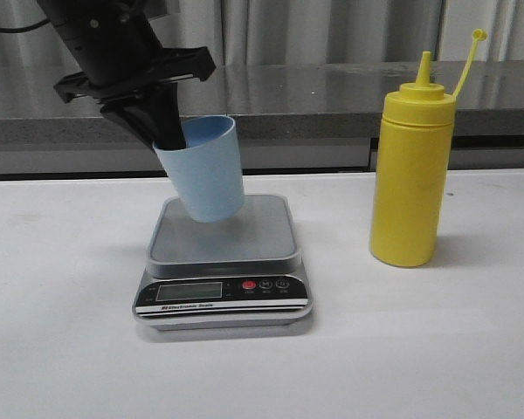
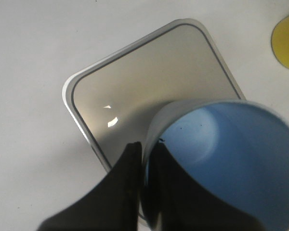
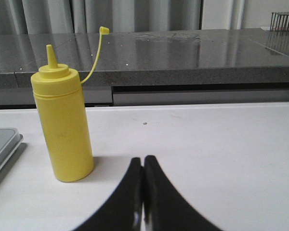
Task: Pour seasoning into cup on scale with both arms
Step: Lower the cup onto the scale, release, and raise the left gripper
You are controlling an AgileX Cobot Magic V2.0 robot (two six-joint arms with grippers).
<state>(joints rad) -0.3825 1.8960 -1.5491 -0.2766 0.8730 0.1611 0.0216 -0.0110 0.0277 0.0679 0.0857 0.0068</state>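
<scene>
Right under the left end effector [image 1: 168,131] sits the scale [image 1: 224,262], and the cup [image 1: 205,170] is hanging over its grey platform, pinched by the rim: one finger is inside the cup, the other outside, so the wall is clamped between them. You can see that best in the left wrist view, where the black fingers [image 2: 127,183] close on the pale blue rim of the cup [image 2: 231,159] with the scale platform [image 2: 149,82] spread out below it. The cup is tilted, mouth leaning up and toward the end effector's side, base pointing down at the platform; can't tell from the front whether the base is touching the platform or just above it. The seasoning [image 1: 412,170] stands upright on the white worktop [image 1: 70,349], well off to the side of the left end effector and apart from the scale, cap popped off the nozzle and dangling up on its thin strap. The right end effector [image 3: 143,192] is up above the worktop with its two fingers pressed together, nothing between them. From where it sits the seasoning [image 3: 62,125] is ahead and off to one side, near but not touching, with a corner of the scale [image 3: 2,144] just past it.
</scene>
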